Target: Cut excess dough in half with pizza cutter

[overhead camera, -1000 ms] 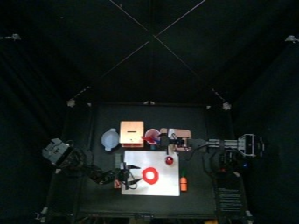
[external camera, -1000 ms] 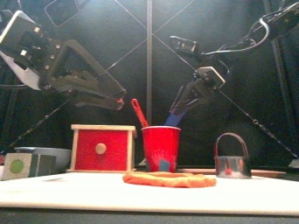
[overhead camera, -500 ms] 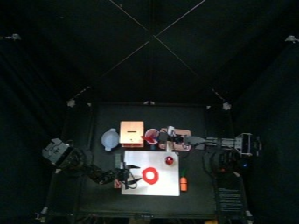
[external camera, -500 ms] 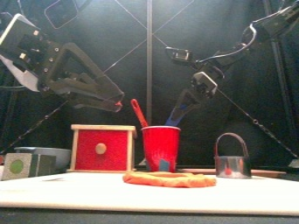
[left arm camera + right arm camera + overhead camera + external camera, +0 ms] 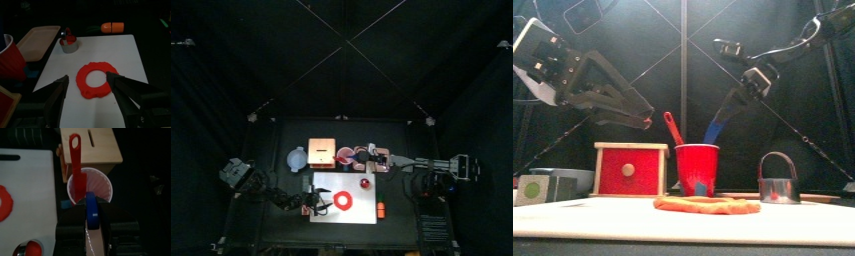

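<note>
A ring of orange-red dough [image 5: 97, 79] lies on the white cutting board [image 5: 127, 55]; it also shows in the front view [image 5: 708, 205] and the top view [image 5: 349, 203]. My left gripper [image 5: 93, 92] is open and empty, hovering just above the board with a jaw on either side of the ring. A red cup [image 5: 698, 170] behind the board holds a red-handled tool [image 5: 671, 128] and the blue-handled cutter [image 5: 714, 130]. My right gripper [image 5: 751, 80] is above the cup, shut on the blue handle [image 5: 91, 212]. The cutter's wheel is hidden.
A wooden box with a red front [image 5: 629, 170] stands left of the cup, and a small metal cup [image 5: 779, 185] stands right of it. An orange object [image 5: 112, 26] and a tray [image 5: 40, 40] lie beyond the board. A green-marked block [image 5: 533, 188] sits at far left.
My right gripper has risen above the red cup and shifted a little right, keeping the blue handle. The left arm and the dough have not moved.
</note>
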Robot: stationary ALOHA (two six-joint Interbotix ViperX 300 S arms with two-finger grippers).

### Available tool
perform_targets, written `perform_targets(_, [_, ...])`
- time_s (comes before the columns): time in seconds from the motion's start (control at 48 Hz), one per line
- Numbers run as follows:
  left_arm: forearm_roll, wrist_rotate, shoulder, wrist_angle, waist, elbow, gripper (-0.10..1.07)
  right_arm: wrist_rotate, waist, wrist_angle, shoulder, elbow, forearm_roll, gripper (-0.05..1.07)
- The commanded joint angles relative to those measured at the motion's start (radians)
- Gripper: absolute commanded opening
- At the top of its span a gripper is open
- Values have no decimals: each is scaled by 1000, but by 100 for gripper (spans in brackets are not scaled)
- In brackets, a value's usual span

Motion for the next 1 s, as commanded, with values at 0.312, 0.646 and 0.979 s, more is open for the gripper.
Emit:
perform_targets(0.312, [9, 11, -26, -91, 38, -17, 94, 3, 92, -78, -462, 201, 58, 42])
perform_targets(0.646, [112, 135, -115, -83, 117, -35, 94, 3, 199, -264, -420, 342, 195, 42])
perform_targets(0.979, [150, 212, -123, 94, 189, -112, 94, 0, 290, -385, -201, 279, 229, 42])
